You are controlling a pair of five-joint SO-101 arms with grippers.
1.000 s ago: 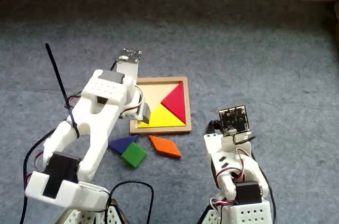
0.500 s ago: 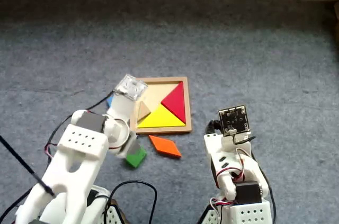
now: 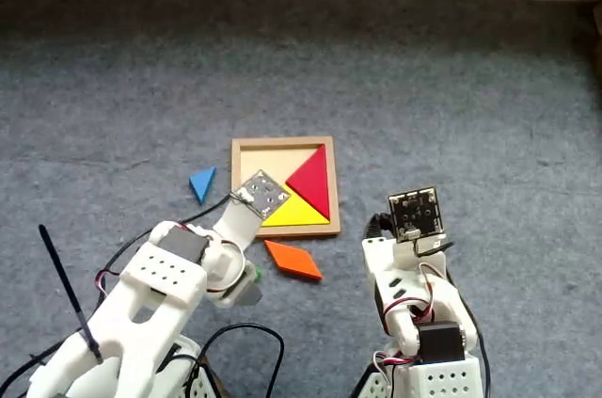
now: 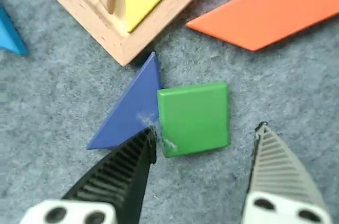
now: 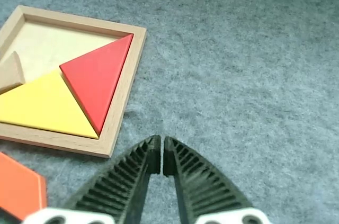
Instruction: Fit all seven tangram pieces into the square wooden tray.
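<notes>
Left gripper (image 4: 204, 134) hangs low over the green square (image 4: 193, 118), jaws spread wide, holding nothing. The dark finger's tip touches the square's edge where the dark blue triangle (image 4: 132, 110) abuts it. Right gripper (image 5: 161, 152) sits over the grey carpet (image 3: 451, 87) beside the tray (image 3: 282, 142), jaws all but closed on nothing.

Inside the tray: red triangle (image 3: 315, 182), yellow triangle (image 3: 299, 214) and a small unpainted triangle (image 5: 10, 70). Loose on the carpet: the square, the dark blue triangle, an orange parallelogram (image 3: 293, 259) and a light blue triangle (image 3: 202, 183).

Assessment: the square looks light, rigid, thin and smooth-painted, lying flat. Take it across two opposite straight edges; the abutting triangle crowds one edge and may get dragged along
</notes>
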